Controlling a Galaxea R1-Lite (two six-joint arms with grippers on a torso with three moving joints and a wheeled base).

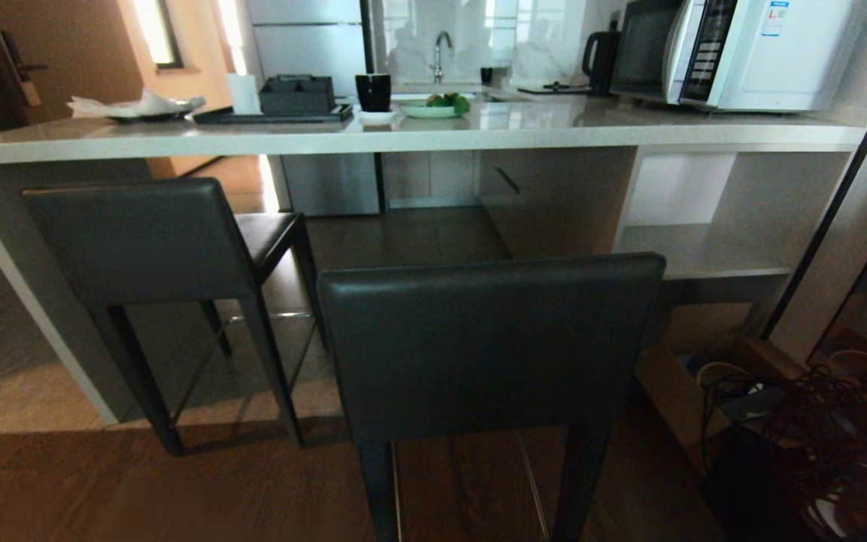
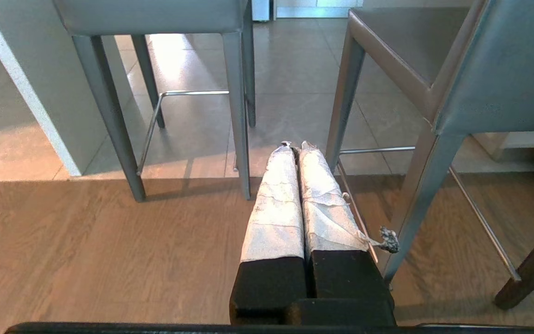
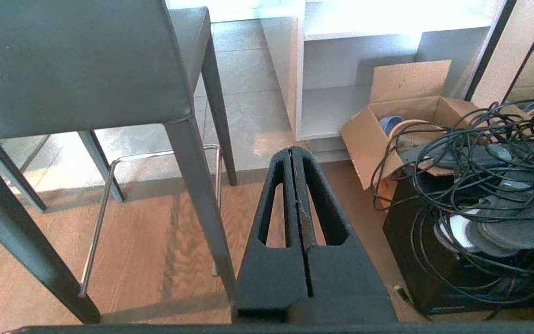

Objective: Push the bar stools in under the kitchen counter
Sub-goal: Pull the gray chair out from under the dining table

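Two dark leather bar stools face the kitchen counter. The left stool stands with its seat partly under the pale stone top. The nearer stool stands further out, right in front of me, its backrest filling the lower middle of the head view. Neither arm shows in the head view. In the left wrist view my left gripper, fingers wrapped in white tape, is shut and empty, low between the stools' legs. My right gripper is shut and empty beside the near stool's leg.
An open cardboard box and a black box heaped with tangled cables sit on the floor to the right. A white shelf unit fills the counter's right end. On top stand a microwave, a kettle, a cup and trays.
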